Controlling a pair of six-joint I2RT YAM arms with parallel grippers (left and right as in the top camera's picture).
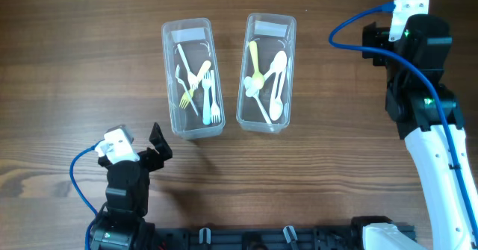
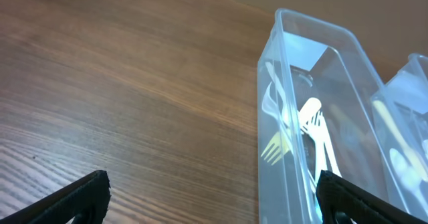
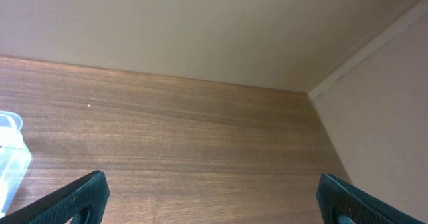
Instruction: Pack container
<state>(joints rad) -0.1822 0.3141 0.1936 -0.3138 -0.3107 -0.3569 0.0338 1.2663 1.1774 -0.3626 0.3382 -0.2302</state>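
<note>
Two clear plastic containers stand side by side at the table's middle. The left container (image 1: 193, 78) holds several white and yellow forks (image 1: 202, 89); it also shows in the left wrist view (image 2: 314, 117). The right container (image 1: 267, 72) holds several white and yellow spoons (image 1: 269, 82). My left gripper (image 1: 153, 149) is open and empty, near the table's front, just left of the left container's near end (image 2: 210, 197). My right gripper (image 3: 210, 197) is open and empty, over bare wood at the far right; in the overhead view its fingers show to the left of the arm (image 1: 414, 48).
A corner of the right container (image 3: 10, 157) shows at the left edge of the right wrist view. A wall and the table's right edge (image 3: 334, 83) are close to the right arm. Blue cables (image 1: 351, 33) trail from both arms.
</note>
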